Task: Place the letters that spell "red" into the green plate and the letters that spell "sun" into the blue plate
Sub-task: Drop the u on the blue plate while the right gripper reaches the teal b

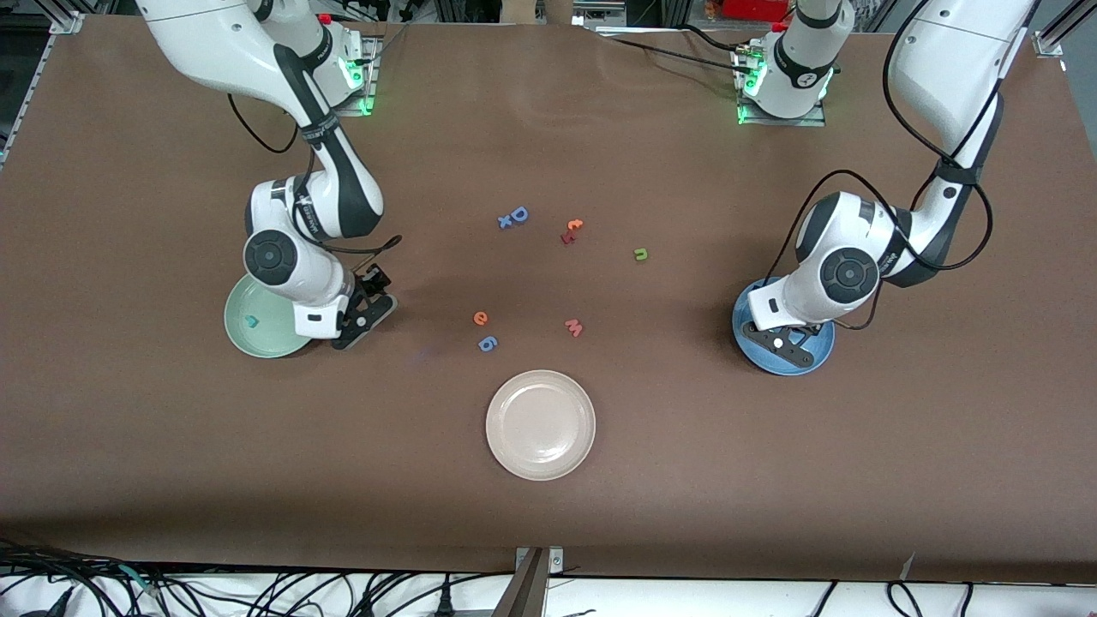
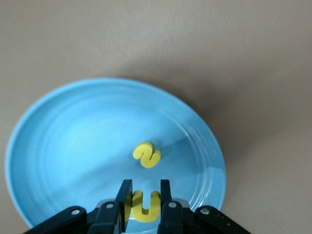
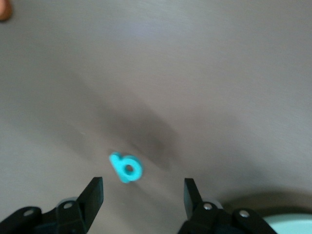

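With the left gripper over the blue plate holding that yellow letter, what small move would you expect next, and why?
Probably open the left gripper to drop the yellow "u": it is pinched between the fingers just above the blue plate, where the yellow "s" already lies. The right gripper hangs open over the teal "d" on the table.

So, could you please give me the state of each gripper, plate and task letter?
Left gripper: shut on the yellow foam "u", over the round blue plate.
Yellow foam "s": lying in the blue plate.
Right gripper: open, over the teal foam "d" on the table.
Round mint-green plate: holds one teal letter.
Orange foam "e", olive foam "n": on the table, in no plate.
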Robot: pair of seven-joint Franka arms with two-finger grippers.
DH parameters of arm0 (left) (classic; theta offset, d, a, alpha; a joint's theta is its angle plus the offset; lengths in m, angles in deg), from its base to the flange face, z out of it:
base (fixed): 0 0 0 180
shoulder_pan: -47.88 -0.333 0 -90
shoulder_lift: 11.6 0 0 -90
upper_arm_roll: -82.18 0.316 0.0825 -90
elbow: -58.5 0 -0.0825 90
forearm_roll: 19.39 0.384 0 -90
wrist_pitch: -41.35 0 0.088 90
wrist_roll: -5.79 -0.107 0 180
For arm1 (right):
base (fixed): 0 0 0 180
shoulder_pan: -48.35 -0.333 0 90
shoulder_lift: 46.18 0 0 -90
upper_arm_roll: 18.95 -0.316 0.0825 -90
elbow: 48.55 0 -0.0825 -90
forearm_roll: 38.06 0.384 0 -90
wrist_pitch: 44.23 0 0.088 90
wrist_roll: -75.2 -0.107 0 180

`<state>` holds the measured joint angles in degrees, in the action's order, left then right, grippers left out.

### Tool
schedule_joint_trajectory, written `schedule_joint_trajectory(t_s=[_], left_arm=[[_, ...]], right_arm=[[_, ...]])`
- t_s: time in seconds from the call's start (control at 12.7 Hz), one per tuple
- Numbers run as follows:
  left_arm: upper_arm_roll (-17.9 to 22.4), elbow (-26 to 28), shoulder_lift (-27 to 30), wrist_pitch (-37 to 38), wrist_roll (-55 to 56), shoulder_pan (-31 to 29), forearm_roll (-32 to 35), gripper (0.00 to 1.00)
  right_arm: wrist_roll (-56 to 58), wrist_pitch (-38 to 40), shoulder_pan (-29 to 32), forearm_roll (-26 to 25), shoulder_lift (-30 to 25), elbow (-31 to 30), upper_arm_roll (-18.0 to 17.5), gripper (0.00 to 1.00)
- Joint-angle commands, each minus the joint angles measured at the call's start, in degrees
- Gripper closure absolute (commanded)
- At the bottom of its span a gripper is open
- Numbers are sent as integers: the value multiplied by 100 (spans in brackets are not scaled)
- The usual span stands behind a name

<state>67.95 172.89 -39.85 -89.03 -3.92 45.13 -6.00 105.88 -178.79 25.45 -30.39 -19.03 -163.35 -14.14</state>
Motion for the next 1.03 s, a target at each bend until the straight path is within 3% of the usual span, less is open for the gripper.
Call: schedule_joint_trajectory(t_s=[0.0, 0.16, 0.39, 0.63, 0.95], left_arm=[[-71, 128, 30, 31, 39, -121, 173, 53], [-71, 128, 48, 40, 48, -121, 129, 0], [-219, 41, 179, 302, 301, -103, -2, 0], [-991, 40, 347, 663, 1660, -112, -214, 0], [-1801, 40, 277, 611, 3934, 81, -205, 0]], right_arm=[[140, -149, 14, 33, -219, -271, -103, 25], [157, -176, 14, -37, -202, -280, -112, 25], [368, -605, 5, -73, -167, -420, -121, 25], [368, -738, -74, -73, -175, -578, -121, 25], [377, -878, -74, -73, -158, -693, -112, 26]])
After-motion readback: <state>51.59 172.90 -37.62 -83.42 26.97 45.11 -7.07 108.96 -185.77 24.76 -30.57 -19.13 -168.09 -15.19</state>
